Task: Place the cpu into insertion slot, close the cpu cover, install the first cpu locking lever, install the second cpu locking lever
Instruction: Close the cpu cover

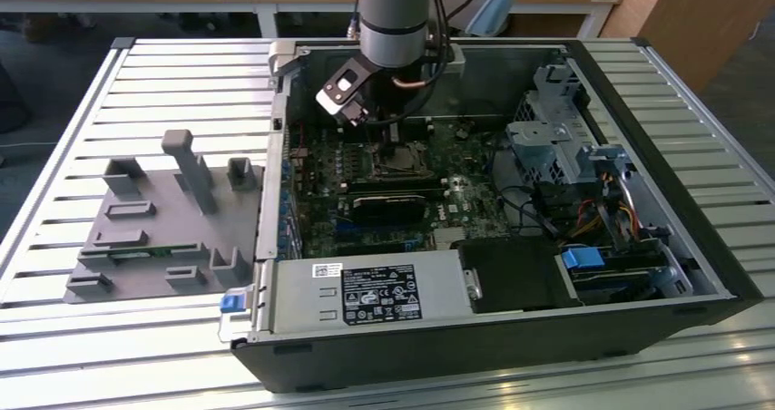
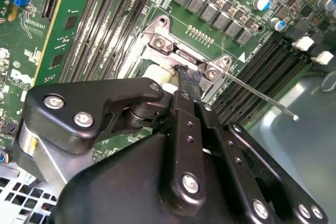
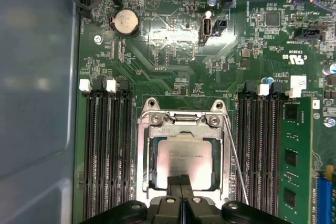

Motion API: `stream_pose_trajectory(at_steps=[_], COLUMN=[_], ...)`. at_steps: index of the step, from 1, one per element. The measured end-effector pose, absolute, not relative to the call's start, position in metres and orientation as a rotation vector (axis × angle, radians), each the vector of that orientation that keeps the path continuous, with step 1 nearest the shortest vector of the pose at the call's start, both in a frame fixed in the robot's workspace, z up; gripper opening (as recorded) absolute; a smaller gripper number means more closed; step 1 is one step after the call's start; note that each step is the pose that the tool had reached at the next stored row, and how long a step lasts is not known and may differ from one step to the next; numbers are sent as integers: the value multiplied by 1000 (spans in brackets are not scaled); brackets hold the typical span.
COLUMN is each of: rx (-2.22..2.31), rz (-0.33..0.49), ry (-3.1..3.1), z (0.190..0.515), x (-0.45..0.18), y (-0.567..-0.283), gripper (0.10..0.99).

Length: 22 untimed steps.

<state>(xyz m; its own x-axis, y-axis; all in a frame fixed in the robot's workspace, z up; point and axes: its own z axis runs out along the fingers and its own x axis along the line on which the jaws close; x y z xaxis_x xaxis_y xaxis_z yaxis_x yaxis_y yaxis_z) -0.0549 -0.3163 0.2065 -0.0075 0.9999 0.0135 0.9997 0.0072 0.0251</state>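
Slatted table [image 1: 73, 83] holds an open case [image 1: 485, 342]; at the exterior view's twelve o'clock from its black card [image 1: 381, 206], the gripper [image 3: 181, 179], jaws closed together, stands over the flat cpu [image 3: 181, 153] under the cpu cover [image 3: 181, 129]

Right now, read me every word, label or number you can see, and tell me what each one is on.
Nothing can be quoted with confidence.
Power supply label: print too small to read.
cpu top: faint lines, unreadable.
Motherboard: white markings, too small to read.
White sticker on the board: unreadable.
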Motion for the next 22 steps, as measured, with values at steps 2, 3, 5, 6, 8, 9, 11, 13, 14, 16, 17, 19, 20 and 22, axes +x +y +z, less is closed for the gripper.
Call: stream_pose_trajectory(at_steps=[2, 3, 5, 6, 8, 9, 11, 13, 14, 16, 17, 19, 20, 22], rx=[2207, 2207, 2207, 2207, 2207, 2207, 2207, 2207, 2207, 2207, 2207, 2208, 2208, 2209], rz=[43, 43, 43, 43, 43, 42, 43, 43, 43, 43, 43, 43, 43, 47], ry=[2224, 2224, 2224, 2224, 2224, 2224, 2224, 2224, 2224, 2224, 2224, 2224, 2224, 2226], z=[207, 207, 207, 207, 207, 207, 207, 207, 207, 207, 207, 207, 207, 207], x=[-55, -54, -52, -51, -49, -48, -46, -44, -43, -41, -41, -40, -40, -40], y=[-316, -316, -316, -316, -316, -316, -316, -316, -316, -316, -316, -316, -316, -316], gripper=[114, 114, 114, 114, 114, 114, 114, 114, 114, 114, 114, 114, 114, 114])
